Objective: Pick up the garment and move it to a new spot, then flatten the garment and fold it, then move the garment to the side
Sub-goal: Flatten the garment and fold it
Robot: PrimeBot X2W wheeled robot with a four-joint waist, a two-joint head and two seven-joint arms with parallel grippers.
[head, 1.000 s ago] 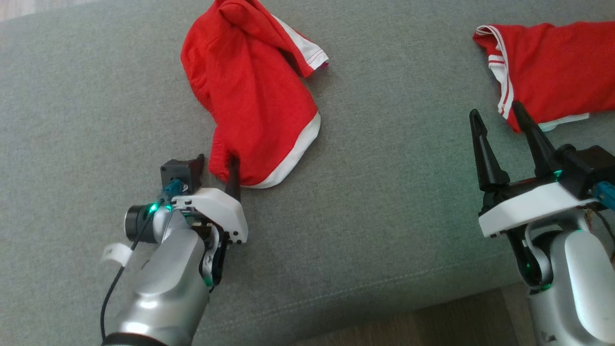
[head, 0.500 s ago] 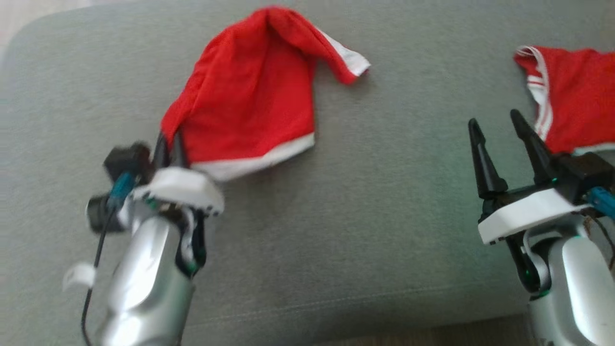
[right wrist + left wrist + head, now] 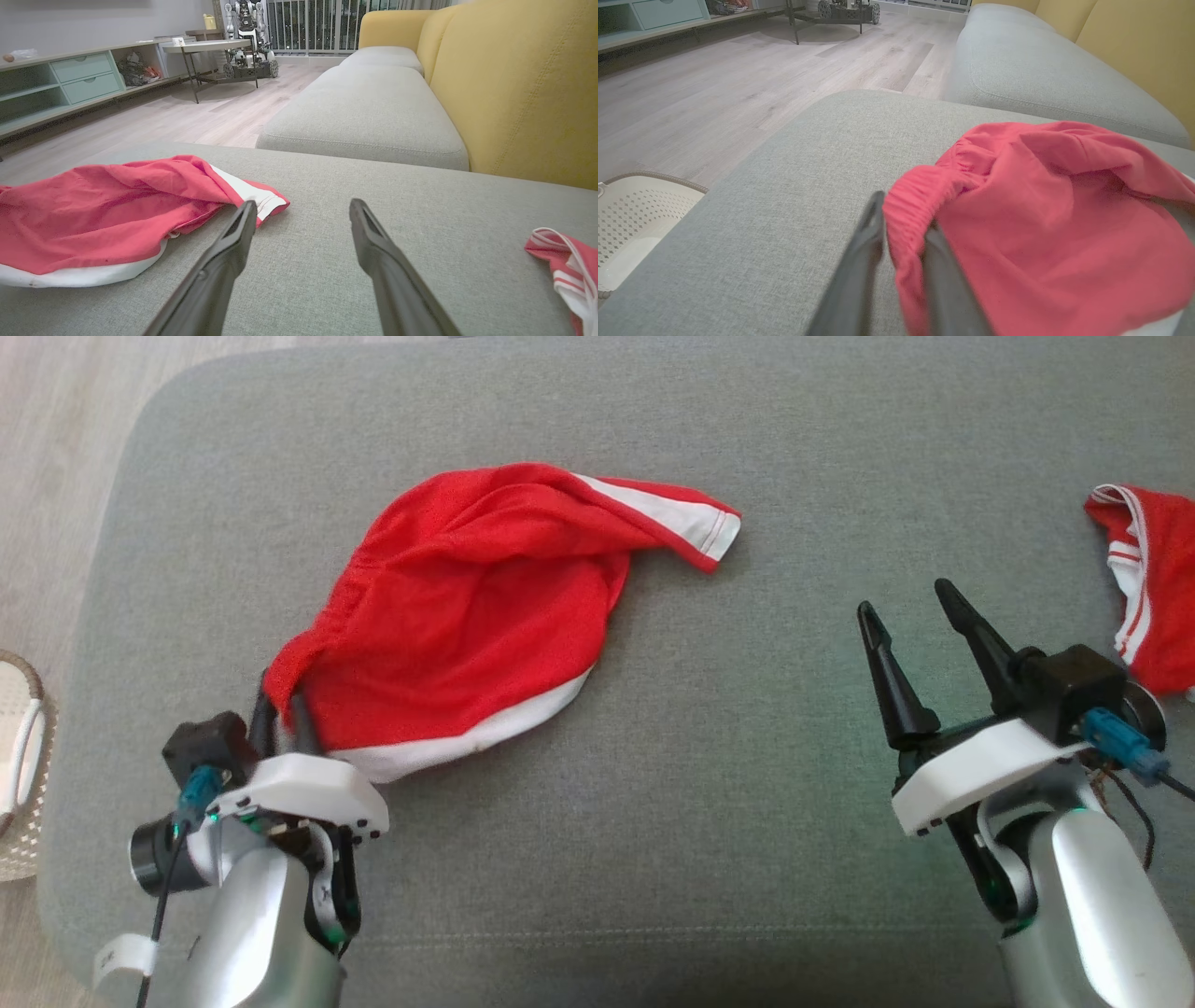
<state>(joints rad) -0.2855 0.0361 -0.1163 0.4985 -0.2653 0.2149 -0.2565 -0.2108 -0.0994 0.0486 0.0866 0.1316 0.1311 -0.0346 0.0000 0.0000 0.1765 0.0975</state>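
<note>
The garment (image 3: 467,616) is a pair of red shorts with white hems, lying crumpled on the grey sofa cushion (image 3: 709,821). My left gripper (image 3: 278,695) is shut on the garment's elastic waistband at its near left corner. In the left wrist view the gathered waistband (image 3: 908,219) is pinched between the two dark fingers. My right gripper (image 3: 910,607) stands open above bare cushion to the right of the garment, holding nothing. The right wrist view shows the garment (image 3: 103,210) left of the spread right gripper (image 3: 301,207).
A second red and white garment (image 3: 1153,583) lies at the cushion's right edge. A pale perforated basket (image 3: 19,775) sits on the wooden floor (image 3: 47,448) to the left. A yellow backrest (image 3: 523,79) rises behind the cushions.
My left gripper has closed on the waistband and dragged the garment left and nearer. The head view has shifted, now showing the cushion's left edge and the floor. The right gripper stays open.
</note>
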